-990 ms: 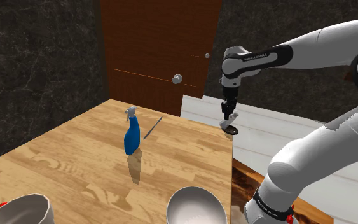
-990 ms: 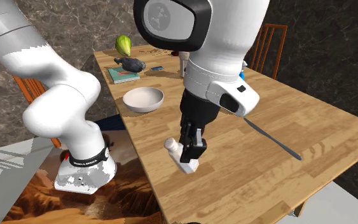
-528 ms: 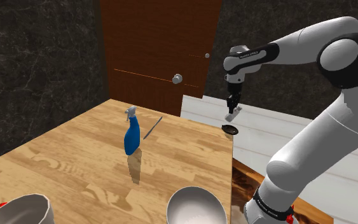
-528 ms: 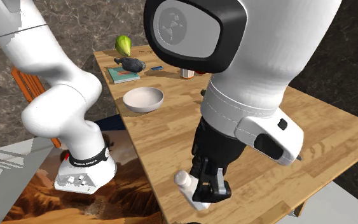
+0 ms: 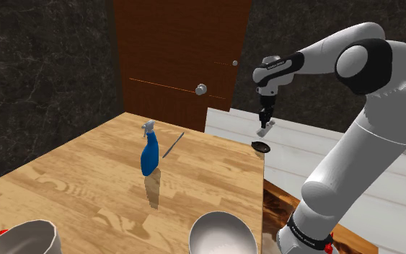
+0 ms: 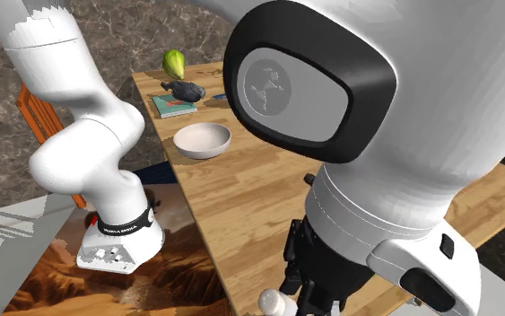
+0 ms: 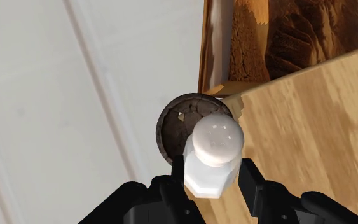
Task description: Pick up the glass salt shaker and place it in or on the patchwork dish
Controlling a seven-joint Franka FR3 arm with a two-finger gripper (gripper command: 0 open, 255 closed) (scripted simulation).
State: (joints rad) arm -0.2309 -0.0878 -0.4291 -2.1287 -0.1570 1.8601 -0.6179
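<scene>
Shaker (image 7: 212,159) looks plain white, faceted below a rounded cap.

Smooth glossy white salt shaker (image 7: 212,156); dark mottled dish (image 7: 174,124); wood-grain table (image 5: 86,184), slight sheen.

Hand (image 5: 265,125): moved across from short of the dark round dish (image 5: 260,147) to a position over it at about the same height (white salt shaker (image 5: 264,132) carried along, clasped in it). Arm (image 5: 367,137): drawn closer in the second exterior view, the hand displaced toward that view's lower edge.
</scene>
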